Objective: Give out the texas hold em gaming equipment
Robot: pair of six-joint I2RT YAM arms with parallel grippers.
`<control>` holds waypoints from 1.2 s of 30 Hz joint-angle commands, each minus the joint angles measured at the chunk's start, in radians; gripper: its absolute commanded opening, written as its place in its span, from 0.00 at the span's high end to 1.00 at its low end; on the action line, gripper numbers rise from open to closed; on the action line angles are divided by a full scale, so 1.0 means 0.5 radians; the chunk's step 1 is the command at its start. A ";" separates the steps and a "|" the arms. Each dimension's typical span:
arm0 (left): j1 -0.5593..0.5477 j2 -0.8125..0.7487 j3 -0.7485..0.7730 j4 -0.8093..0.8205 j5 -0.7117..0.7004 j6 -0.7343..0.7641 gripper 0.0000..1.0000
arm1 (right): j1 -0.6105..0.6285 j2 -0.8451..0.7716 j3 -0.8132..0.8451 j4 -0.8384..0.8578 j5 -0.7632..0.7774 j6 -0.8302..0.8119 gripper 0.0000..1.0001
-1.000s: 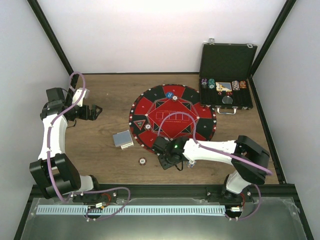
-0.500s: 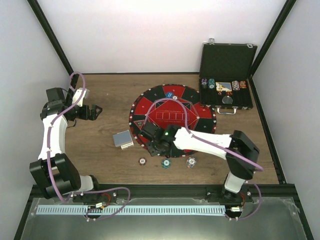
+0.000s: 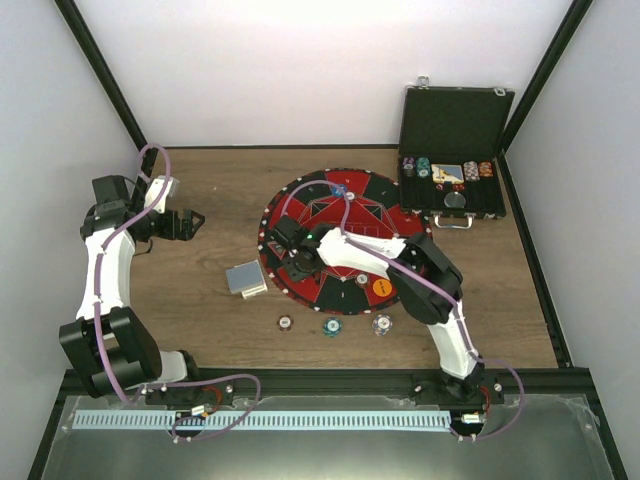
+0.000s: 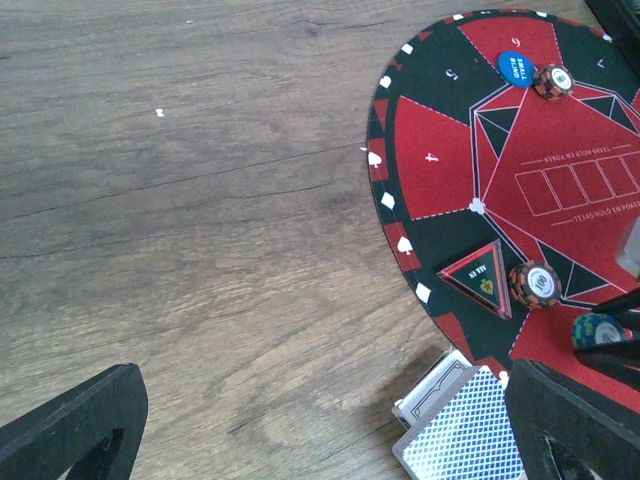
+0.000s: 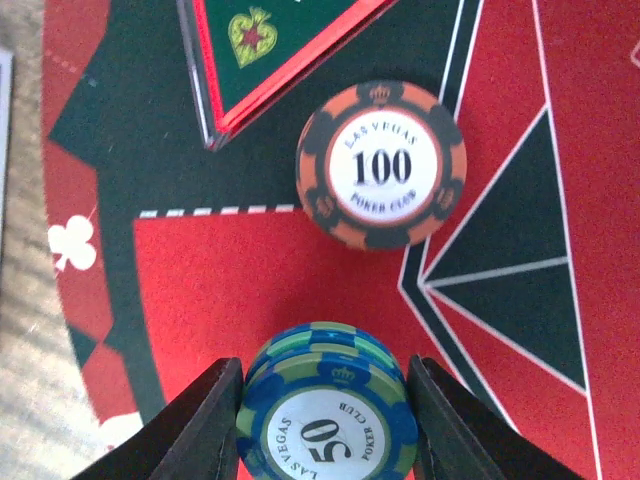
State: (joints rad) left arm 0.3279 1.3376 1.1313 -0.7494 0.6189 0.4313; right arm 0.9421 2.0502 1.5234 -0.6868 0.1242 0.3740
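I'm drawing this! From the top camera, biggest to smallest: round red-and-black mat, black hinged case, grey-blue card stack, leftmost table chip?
round red-and-black mat
black hinged case
grey-blue card stack
leftmost striped chip

Round mat [image 3: 378, 188], open black case [image 3: 455, 118]

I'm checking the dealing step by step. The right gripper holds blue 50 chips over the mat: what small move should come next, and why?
Probably lower straight down and open. The right gripper is shut on the blue 50 chips above a bare red field of the mat, apart from the orange 100 chip and the triangular marker.
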 commanded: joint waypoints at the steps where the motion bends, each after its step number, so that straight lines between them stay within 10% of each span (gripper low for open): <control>1: 0.013 -0.024 0.029 0.015 0.049 0.024 0.00 | -0.022 0.111 0.171 0.041 -0.025 -0.057 0.77; 9: 0.013 -0.019 0.034 0.022 0.050 0.019 0.00 | -0.028 0.226 0.242 0.052 -0.067 -0.053 0.77; 22: 0.013 -0.029 0.029 0.013 0.052 0.017 0.00 | -0.034 0.036 0.198 -0.052 -0.053 -0.055 0.39; 36: 0.013 -0.031 0.035 0.023 0.087 0.004 0.00 | 0.113 -0.776 -0.626 -0.154 -0.095 0.194 0.27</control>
State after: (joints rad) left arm 0.3279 1.3376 1.1313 -0.7490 0.6331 0.4301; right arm 0.9524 1.7298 1.3003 -0.7189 0.0822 0.4076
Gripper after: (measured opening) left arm 0.999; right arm 0.713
